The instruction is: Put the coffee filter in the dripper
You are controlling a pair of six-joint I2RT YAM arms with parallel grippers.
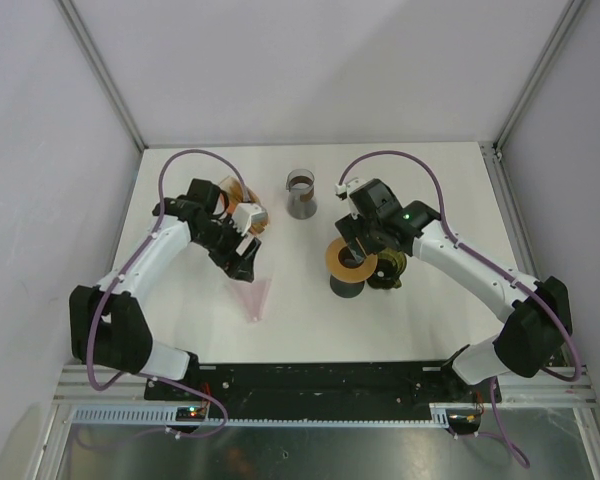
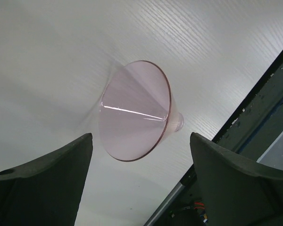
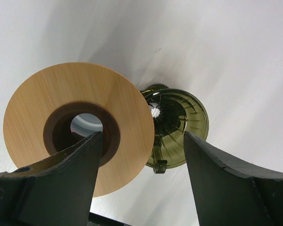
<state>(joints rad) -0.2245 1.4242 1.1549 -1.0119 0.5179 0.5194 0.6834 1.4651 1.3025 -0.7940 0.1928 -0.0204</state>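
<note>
White tabletop (image 1: 420, 310) carried a pink coffee filter (image 2: 134, 110) lying on its side, well apart from the dark green dripper (image 3: 179, 127) beside a wooden ring (image 3: 37, 108). Left end effector (image 2: 140, 136) hung wide open over the filter, holding nothing; right end effector (image 3: 141, 134) gaped, empty, above the dripper.

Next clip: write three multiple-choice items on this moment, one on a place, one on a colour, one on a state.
1. The green dripper lies: A beside the wooden ring; B on top of it; C under the left gripper.
2. The cone on the table is: A blue; B yellow; C pink.
3. The left gripper is: A shut on the cone; B open; C out of view.
Answers: A, the right wrist view shows it next to the ring; C, translucent pink; B, fingers apart, nothing held.
</note>
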